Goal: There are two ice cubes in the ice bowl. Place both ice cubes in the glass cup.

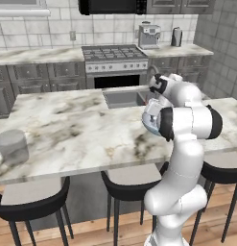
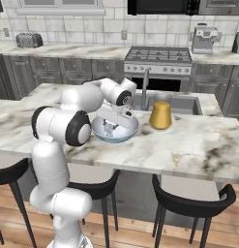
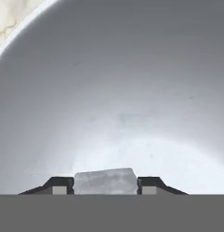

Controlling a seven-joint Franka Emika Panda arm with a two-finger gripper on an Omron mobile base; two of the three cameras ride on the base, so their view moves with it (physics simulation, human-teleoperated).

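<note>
hand (image 3: 104, 190) hemmed by ice bowl (image 3: 131, 68) wall — yellow cylinder (image 2: 160, 115) near, open counter (image 1: 67, 129) elsewhere

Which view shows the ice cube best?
The hand view: the ice cube sits large between the end effector fingertips, inside the bowl. The right base view shows the bowl with the end effector inside, the cube too small to tell. In the left base view the arm hides it.

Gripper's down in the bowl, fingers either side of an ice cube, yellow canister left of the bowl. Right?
One slip: in the right base view the yellow canister stands right of the bowl. The gripper does flank an ice cube inside it.
</note>
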